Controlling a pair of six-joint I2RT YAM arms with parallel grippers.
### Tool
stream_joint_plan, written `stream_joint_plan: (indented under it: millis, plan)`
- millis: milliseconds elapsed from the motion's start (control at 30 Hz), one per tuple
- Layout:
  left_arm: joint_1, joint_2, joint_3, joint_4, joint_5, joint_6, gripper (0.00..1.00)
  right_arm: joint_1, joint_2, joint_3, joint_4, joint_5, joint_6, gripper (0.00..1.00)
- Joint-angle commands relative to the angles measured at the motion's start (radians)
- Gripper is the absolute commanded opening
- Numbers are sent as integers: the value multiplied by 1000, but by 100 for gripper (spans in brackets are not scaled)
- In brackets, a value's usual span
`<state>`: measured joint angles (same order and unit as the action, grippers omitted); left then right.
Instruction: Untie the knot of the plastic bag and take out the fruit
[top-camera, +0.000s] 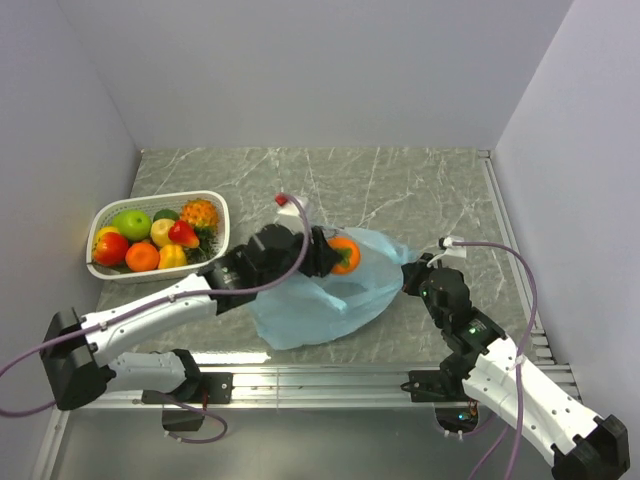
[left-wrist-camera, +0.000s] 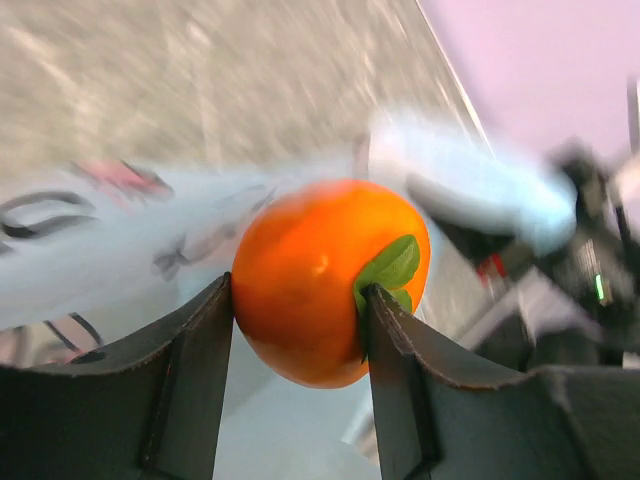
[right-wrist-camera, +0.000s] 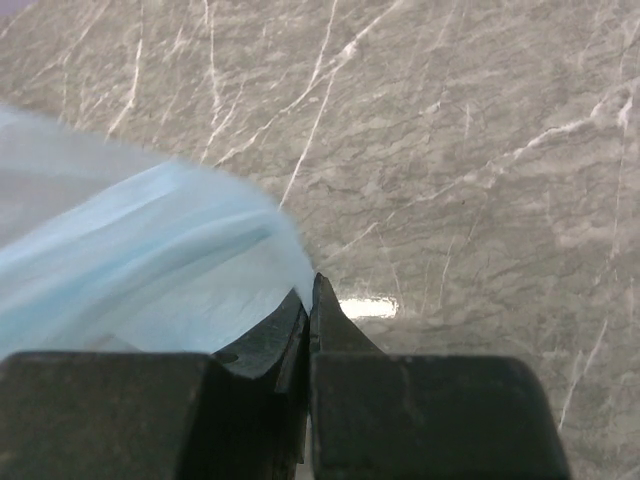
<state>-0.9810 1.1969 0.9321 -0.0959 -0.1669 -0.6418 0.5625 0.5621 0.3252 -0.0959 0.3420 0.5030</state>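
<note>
Persimmon (left-wrist-camera: 325, 275) is clamped between the left gripper's (left-wrist-camera: 298, 290) fingers, at the far edge of the plastic bag (top-camera: 320, 310) mid-table. The bag's right corner is pinched in the closed right gripper (right-wrist-camera: 310, 300). The left wrist view is blurred and the bag's print is barely made out. Other fruit (top-camera: 150, 242) is heaped in the white basket (top-camera: 220, 212), partly overlapping.

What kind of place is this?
Probably a robot lab booth, not a kitchen: plain walls box in a marble-look table, two robot arms bolted at its edge, and a basket of toy fruit.
</note>
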Motion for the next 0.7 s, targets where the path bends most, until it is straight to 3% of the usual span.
stream_joint_plan:
  millis: [0,100,200,433,567,667]
  plan:
    - [131,-68,76,-34,-25,7,11,-3,-16,38,19,28,-17,0]
    - [250,-109,94,-88,-39,-6,11,-3,-19,40,16,26,-17,0]
    - [345,-166,80,-68,74,10,11,-3,-25,38,16,28,-17,0]
    - [361,-137,19,37,420,1,13,-3,-1,49,47,0,-24,0]
    - [369,-175,-10,35,292,-48,11,-3,12,71,51,31,-32,0]
    - [425,-174,39,-95,106,-59,9,-3,15,87,48,66,-37,0]
